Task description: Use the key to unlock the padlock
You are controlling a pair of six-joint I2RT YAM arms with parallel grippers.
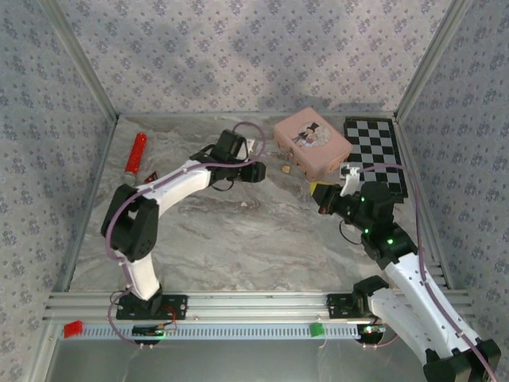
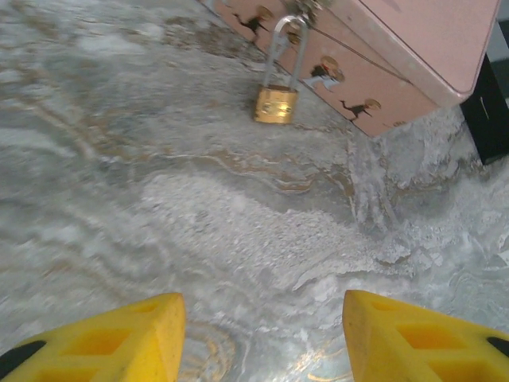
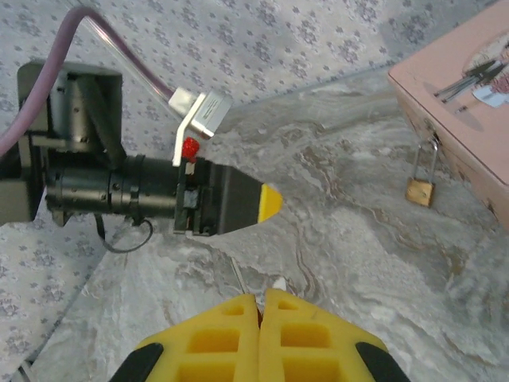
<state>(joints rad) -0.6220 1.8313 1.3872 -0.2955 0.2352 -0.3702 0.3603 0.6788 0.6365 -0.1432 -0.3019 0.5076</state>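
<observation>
Left wrist view shows us the left gripper (image 2: 261,310) spread open and empty, the padlock (image 2: 276,103) beyond it hooked by its shackle to the pink box (image 2: 413,48) at the far middle of the table (image 2: 159,199). Our right gripper (image 3: 259,301) is pressed closed; whether it pinches anything we cannot tell.

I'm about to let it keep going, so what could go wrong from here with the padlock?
The padlock hangs loose from the latch of the pink box, so it may swing or twist when touched. The open left gripper is well short of it, so nothing steadies it yet. The left arm lies close ahead of the shut right gripper; they could bump.
</observation>
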